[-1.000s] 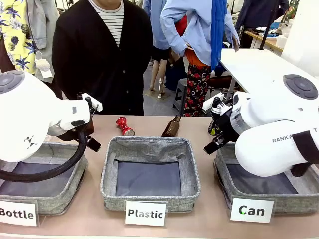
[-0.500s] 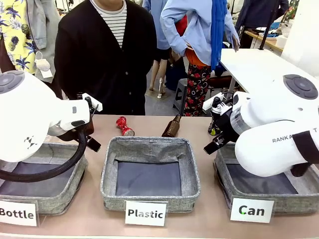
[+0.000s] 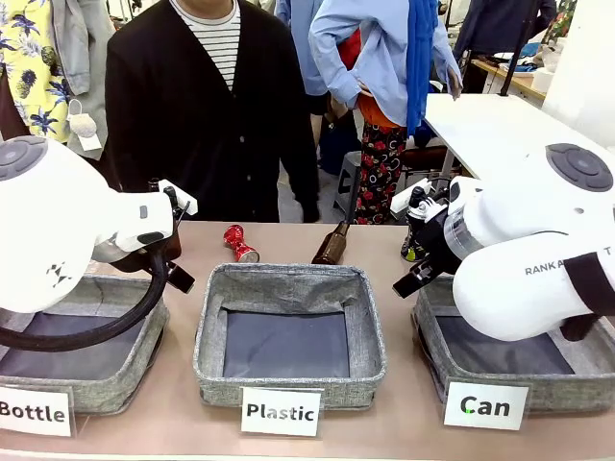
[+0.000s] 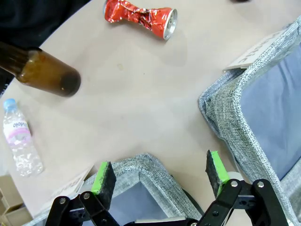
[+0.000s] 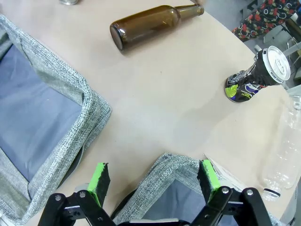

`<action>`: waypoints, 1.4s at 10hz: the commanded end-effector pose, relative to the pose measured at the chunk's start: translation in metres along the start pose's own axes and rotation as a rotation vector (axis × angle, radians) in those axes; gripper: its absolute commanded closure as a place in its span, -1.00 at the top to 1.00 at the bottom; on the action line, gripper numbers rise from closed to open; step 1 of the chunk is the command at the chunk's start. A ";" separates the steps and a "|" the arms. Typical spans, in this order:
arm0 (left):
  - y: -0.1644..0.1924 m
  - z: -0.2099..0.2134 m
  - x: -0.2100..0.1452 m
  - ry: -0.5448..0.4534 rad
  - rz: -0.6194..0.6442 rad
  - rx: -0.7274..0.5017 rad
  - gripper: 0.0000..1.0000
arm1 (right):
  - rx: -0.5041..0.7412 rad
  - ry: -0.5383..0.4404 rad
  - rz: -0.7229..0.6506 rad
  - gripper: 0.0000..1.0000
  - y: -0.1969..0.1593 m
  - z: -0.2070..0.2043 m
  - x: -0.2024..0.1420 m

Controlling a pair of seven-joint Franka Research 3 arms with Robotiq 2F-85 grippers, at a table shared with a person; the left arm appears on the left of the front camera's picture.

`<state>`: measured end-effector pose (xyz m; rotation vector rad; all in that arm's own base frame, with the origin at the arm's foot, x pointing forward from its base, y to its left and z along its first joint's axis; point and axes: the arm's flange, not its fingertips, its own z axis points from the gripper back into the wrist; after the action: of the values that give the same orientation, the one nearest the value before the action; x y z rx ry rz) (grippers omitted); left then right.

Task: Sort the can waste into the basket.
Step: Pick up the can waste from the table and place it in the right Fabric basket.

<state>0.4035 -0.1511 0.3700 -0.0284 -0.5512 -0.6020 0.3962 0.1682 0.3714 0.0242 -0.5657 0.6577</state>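
Both arms' jaws stand wide open and empty. The crushed red can [image 4: 141, 18] looks light and thin-walled, so I'd pinch its narrow waist.

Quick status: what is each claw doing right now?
Left claw: open, holding nothing.
Right claw: open, holding nothing.

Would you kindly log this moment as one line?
left hand: open, empty; right hand: open, empty; red can: on table; dark can: on table; basket: below right hand
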 end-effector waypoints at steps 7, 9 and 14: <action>0.012 0.063 -0.013 -0.063 -0.051 0.025 1.00 | 0.093 -0.065 -0.168 1.00 -0.018 0.065 0.012; 0.017 0.131 -0.023 -0.115 0.019 -0.084 1.00 | 0.166 -0.055 -0.343 1.00 -0.039 0.136 0.009; 0.132 0.215 -0.182 -0.392 0.270 -0.453 1.00 | 0.569 -0.212 -0.734 1.00 -0.161 0.179 -0.138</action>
<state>0.3073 0.0421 0.5597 -0.5494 -0.7619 -0.5240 0.3233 -0.0393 0.5114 0.6895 -0.4779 0.1614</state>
